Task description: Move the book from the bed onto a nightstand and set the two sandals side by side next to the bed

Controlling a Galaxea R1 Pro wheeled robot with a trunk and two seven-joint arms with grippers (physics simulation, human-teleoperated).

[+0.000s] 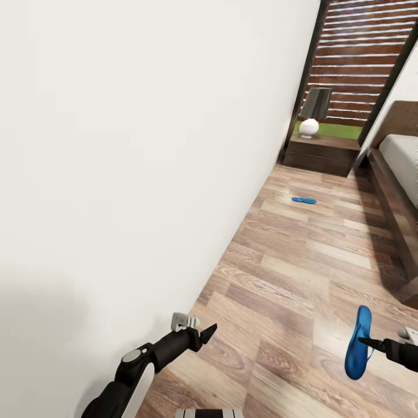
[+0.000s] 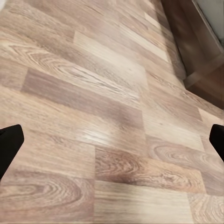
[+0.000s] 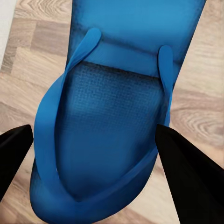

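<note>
- Blue flip-flop sandal (image 1: 358,342) hangs on edge above the wood-plank floor (image 1: 290,273) at the lower right of the head view, off the planks, clamped in the right gripper (image 1: 371,343).
- Right wrist view: the held sandal's strapped face (image 3: 107,121) is toward the camera, both thin straps meeting at the toe post; one dark finger (image 3: 186,172) sits at each side edge of the sole. Jaws are closed in as far as the sandal's width allows.
- Second blue sandal (image 1: 304,200) lies flat on the floor, well apart from the held one, nearer the nightstand (image 1: 321,152) than the robot, between the white wall (image 1: 145,174) and the bed frame.
- Nightstand stands in the far corner against the window; a lamp (image 1: 313,111) with a white round base and dark shade sits on its top.
- Bed (image 1: 402,174): grey mattress on a dark platform along the right edge of the floor.
- Left gripper (image 1: 206,334) is held low near the wall, over bare planks.
- Left wrist view: the fingertips (image 2: 9,144) stand wide apart with nothing between them.
</note>
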